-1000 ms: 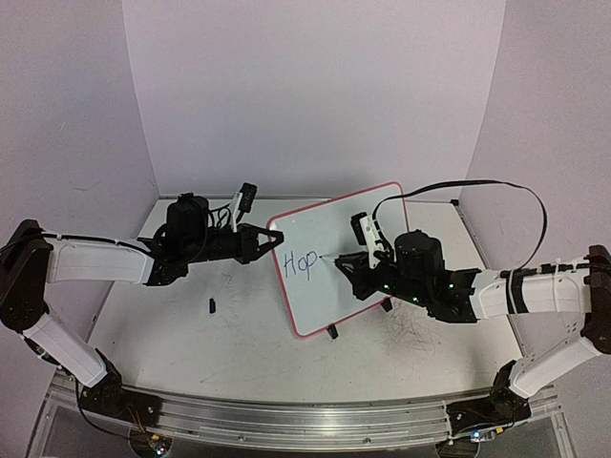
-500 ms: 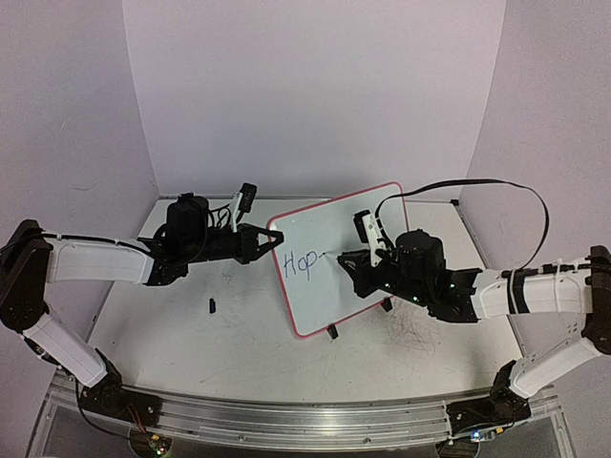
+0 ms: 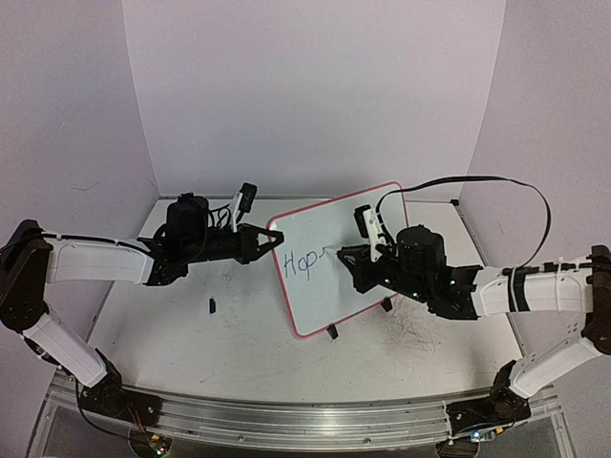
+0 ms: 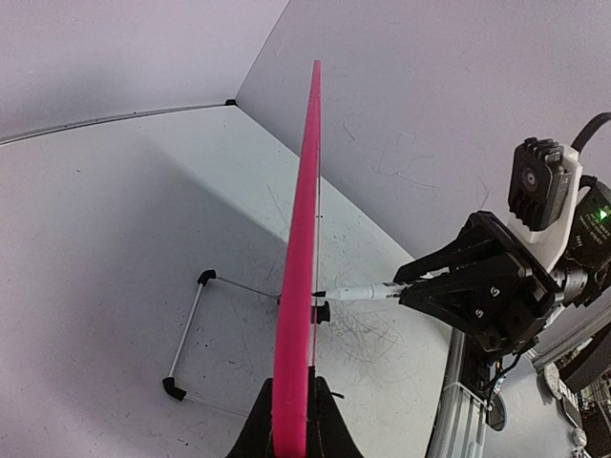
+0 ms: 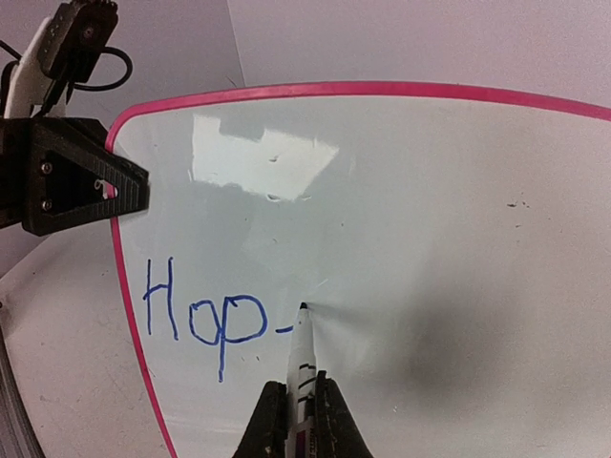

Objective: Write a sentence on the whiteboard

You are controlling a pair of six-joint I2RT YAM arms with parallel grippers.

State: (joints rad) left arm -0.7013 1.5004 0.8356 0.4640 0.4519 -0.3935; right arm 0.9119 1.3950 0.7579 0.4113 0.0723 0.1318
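Pink-rimmed white whiteboard (image 3: pixel 320 227) sits clamped in my left fingers (image 3: pixel 260 240); right fingers (image 3: pixel 349 256) pinch a white marker (image 5: pixel 304 358) touching it beside blue "Hop" (image 5: pixel 205 320).

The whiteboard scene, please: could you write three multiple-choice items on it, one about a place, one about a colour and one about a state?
1. Where does the left pincer hold the whiteboard?
A. the side edge nearest the left arm
B. its top edge
C. one of its feet

2. What colour is the writing?
A. red
B. blue
C. green

3. What state is the right pincer in?
A. open and empty
B. shut on the board's rim
C. shut on a marker

Answers: 1 A, the left wrist view shows the pink rim clamped between its fingers. 2 B, the right wrist view shows blue letters. 3 C, its fingers pinch the marker's barrel.
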